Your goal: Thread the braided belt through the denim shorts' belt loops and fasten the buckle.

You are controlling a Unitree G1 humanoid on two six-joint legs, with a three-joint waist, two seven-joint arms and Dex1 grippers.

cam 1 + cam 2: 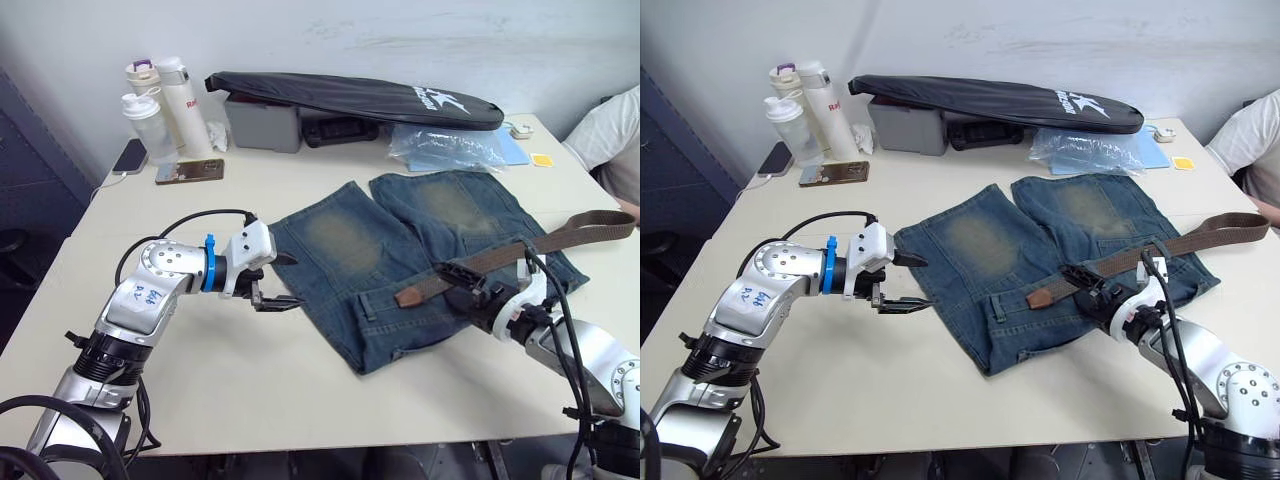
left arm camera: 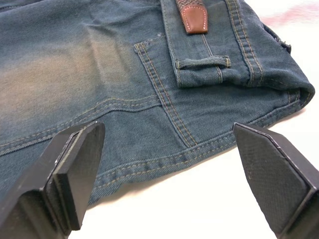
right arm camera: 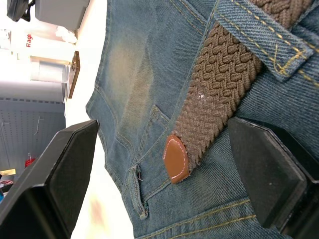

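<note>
The denim shorts [image 1: 400, 260] lie flat mid-table, waistband toward me. The braided belt [image 1: 560, 238] runs from the far right across the waistband, and its tan leather tip [image 3: 175, 158] rests on the denim. In the right wrist view the belt passes under one belt loop [image 3: 264, 40]. My right gripper [image 1: 465, 290] is open, its fingers [image 3: 65, 174] standing either side of the belt just behind the tip. My left gripper [image 1: 285, 282] is open at the shorts' left edge, facing another belt loop [image 2: 202, 63]. The buckle is out of view.
A long black bag [image 1: 350, 95] lies on a grey box [image 1: 262, 125] at the back. Bottles [image 1: 165, 100] and a phone [image 1: 190, 170] stand back left, a plastic bag [image 1: 445, 148] back right. A person's sleeve [image 1: 610, 140] shows at the right edge. Bare table [image 1: 250, 380] lies in front.
</note>
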